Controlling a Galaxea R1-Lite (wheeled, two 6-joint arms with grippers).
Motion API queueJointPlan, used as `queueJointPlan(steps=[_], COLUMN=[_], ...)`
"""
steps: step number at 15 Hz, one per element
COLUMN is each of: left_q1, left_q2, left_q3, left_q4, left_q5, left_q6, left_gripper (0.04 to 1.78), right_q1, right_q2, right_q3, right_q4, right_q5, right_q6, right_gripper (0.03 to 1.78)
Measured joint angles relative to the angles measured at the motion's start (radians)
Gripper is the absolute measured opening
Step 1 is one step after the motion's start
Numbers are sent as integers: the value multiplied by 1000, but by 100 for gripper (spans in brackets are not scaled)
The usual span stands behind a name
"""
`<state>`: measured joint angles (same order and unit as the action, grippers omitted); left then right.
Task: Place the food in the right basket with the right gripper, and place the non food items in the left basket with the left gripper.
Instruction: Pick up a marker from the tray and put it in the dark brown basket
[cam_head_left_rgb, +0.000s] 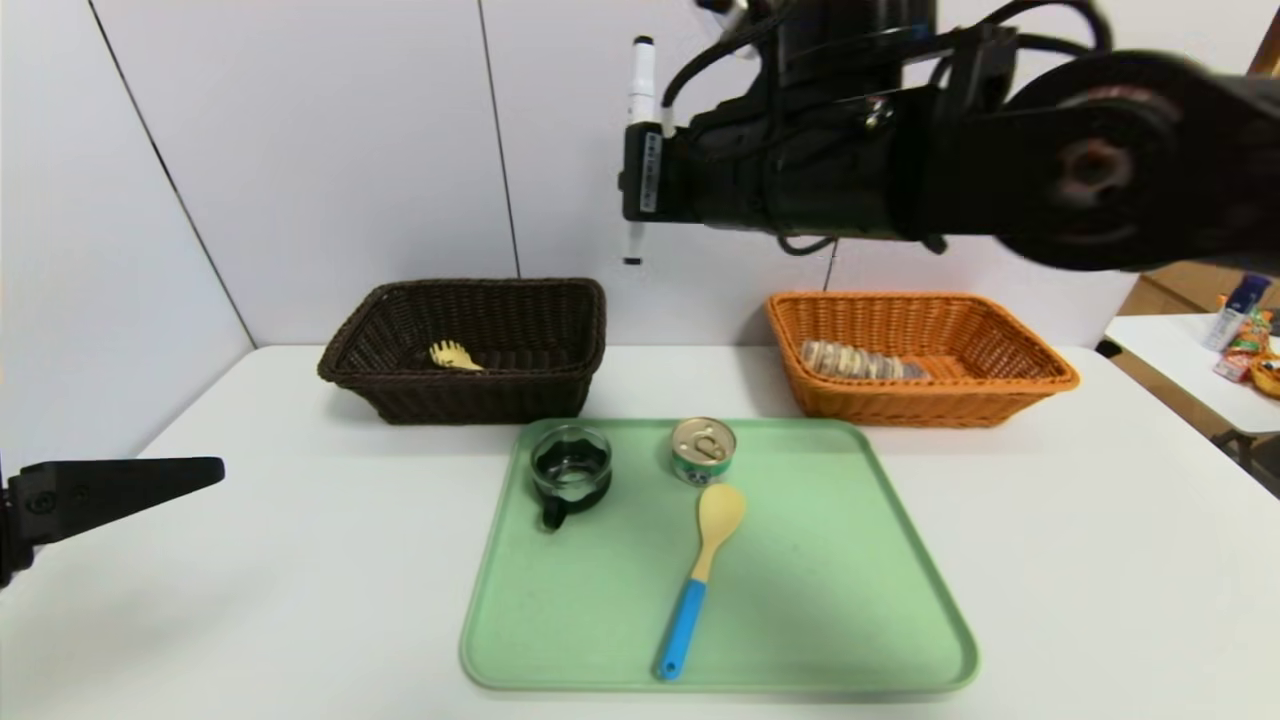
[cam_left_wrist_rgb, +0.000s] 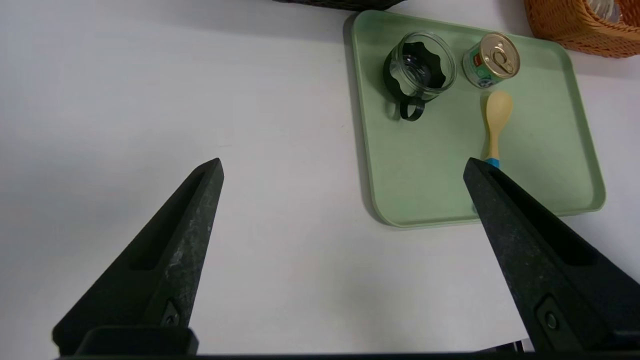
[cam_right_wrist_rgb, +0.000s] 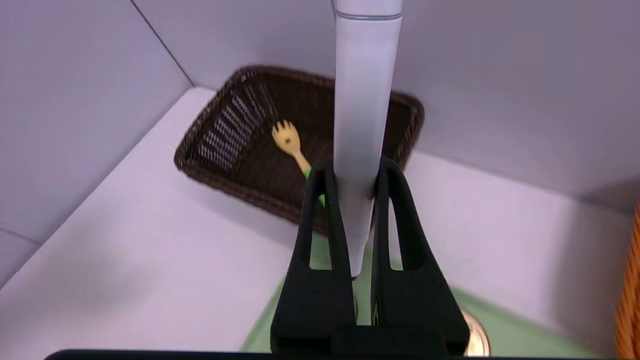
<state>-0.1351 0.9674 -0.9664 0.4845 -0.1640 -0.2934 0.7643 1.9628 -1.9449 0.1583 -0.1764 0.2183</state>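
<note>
While R arm hangs raised across the scene, largest to smallest:

Table (cam_head_left_rgb: 1100, 560): white, well below R gripper; L gripper well above its bare part.
Tray (cam_head_left_rgb: 830, 600): green, on table, below R gripper and a bit nearer the robot; well off to the side of L gripper.
Right basket (cam_head_left_rgb: 1010, 385): orange wicker, below R arm, behind tray; bread loaf (cam_head_left_rgb: 860, 362) lies inside.
Left basket (cam_head_left_rgb: 560, 390): dark brown wicker, below and beyond R gripper; pasta fork (cam_head_left_rgb: 455, 355) w/ green handle inside.
R gripper (cam_right_wrist_rgb: 356, 170): high in the air, between the two baskets, nearer the dark one; fingers (cam_right_wrist_rgb: 320, 210) clamped on marker.
L gripper (cam_left_wrist_rgb: 342, 167): fingers spread wide, nothing between them; tray off to one side.
Marker (cam_head_left_rgb: 640, 110): white, upright in R gripper, ends sticking out above and below fingers; black tip at top.
Spoon (cam_head_left_rgb: 700, 570): yellow bowl, blue handle, flat on tray, below R gripper.
Glass cup (cam_head_left_rgb: 570, 470): black handle, upright on tray, just beside tin.
Tin (cam_head_left_rgb: 703, 450): gold pull-tab lid, green label, upright on tray, at spoon bowl.
</note>
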Motion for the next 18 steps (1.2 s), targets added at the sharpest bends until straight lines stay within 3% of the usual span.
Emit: queueJointPlan(steps=[3,9,15,18], left_q1=[0,0,0,0], left_q2=[-27,-78,-131,-153], left_q3=[11,42,44,45], left_q4=[2,26,99,131], left_q5=[2,7,7,7], left_q6=[1,4,4,5], left_gripper=[169,169,169,169], right_q1=[4,-10,-19,-22], right_q2=[111,283,386,426], right_q3=[-6,-9,-8,-8], right_q4=[-164,-437,-579,-597], right_q5=[0,21,19,16], right_q6=[-64,-68,-63,-61], right_gripper=[15,15,15,15])
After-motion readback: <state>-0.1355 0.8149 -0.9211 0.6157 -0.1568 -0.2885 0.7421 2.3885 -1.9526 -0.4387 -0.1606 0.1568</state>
